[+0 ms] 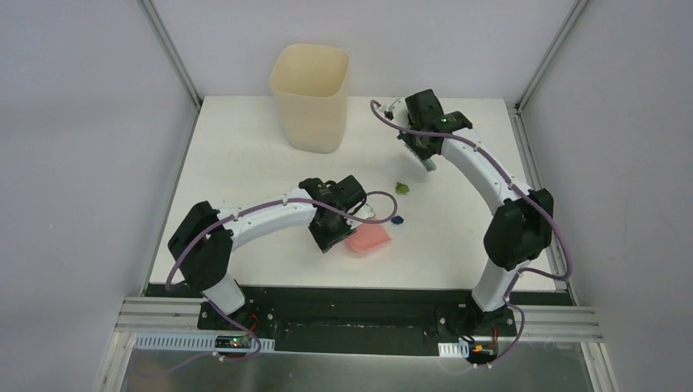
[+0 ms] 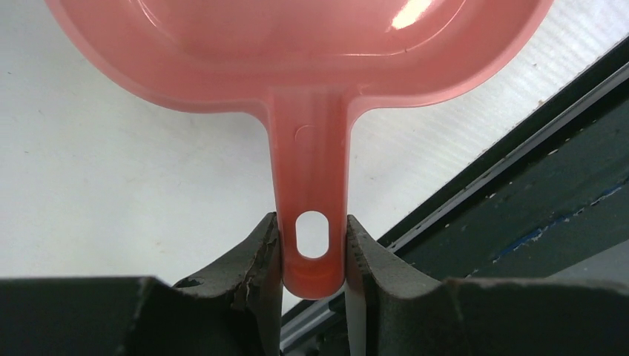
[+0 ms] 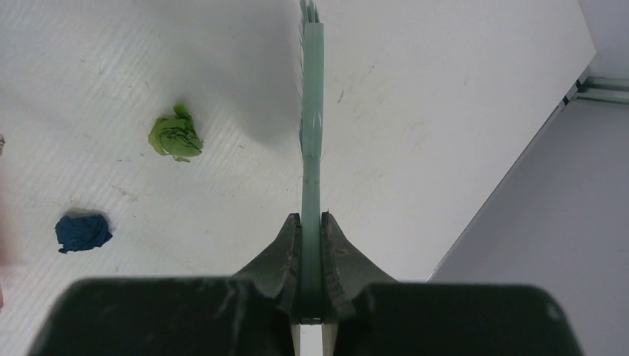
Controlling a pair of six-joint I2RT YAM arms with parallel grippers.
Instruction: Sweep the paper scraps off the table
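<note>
From above, a green paper scrap [image 1: 402, 188] and a navy paper scrap [image 1: 397, 219] are lying on the white table [image 1: 245, 163] between the arms, the navy one just beside the pink dustpan [image 1: 368, 239]. A cream bin [image 1: 310, 98] is standing at the back.

Left wrist: the left gripper [image 2: 311, 256] is pinching the dustpan's handle.

Right wrist: the right gripper [image 3: 311, 252] is pinching the teal brush [image 3: 312, 111], with both scraps lying off to one side.
</note>
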